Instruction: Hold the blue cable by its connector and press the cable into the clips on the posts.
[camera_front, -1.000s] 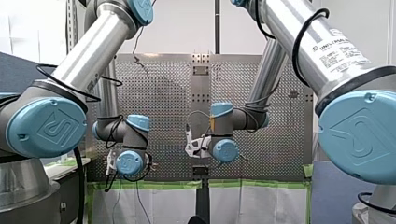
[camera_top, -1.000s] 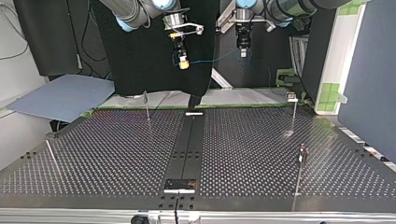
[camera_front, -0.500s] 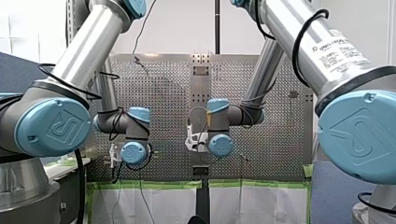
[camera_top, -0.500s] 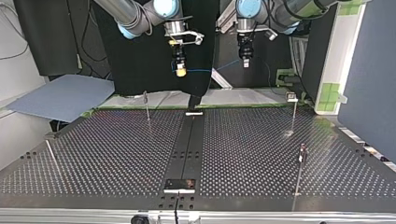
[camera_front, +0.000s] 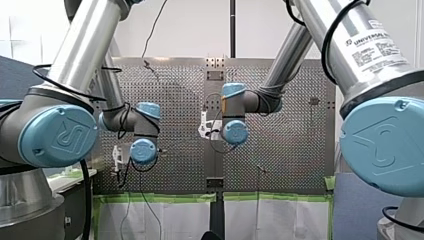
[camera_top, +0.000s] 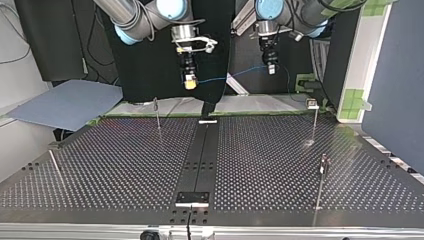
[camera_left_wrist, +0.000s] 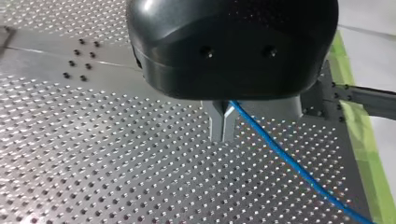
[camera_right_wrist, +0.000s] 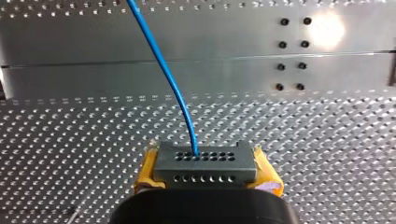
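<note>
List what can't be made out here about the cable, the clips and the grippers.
- The clips on the posts: top view, too small to show their shape.
- The blue cable beyond my left gripper: left wrist view, runs off the edge; its end is unseen.
- The connector, lower half: right wrist view, hidden by the pads and body of my right gripper.
- Either grip in the front view: hidden behind the wrist joints.

I count 2 grippers, my left gripper (camera_top: 271, 70) and my right gripper (camera_top: 189, 86). There is 1 cable (camera_right_wrist: 161, 63), 1 connector (camera_right_wrist: 205, 164) and 1 table (camera_top: 125, 165). I see 4 posts: far-left post (camera_top: 157, 114), far-right post (camera_top: 314, 122), near-right post (camera_top: 322, 172), tilted post (camera_top: 56, 169).
</note>
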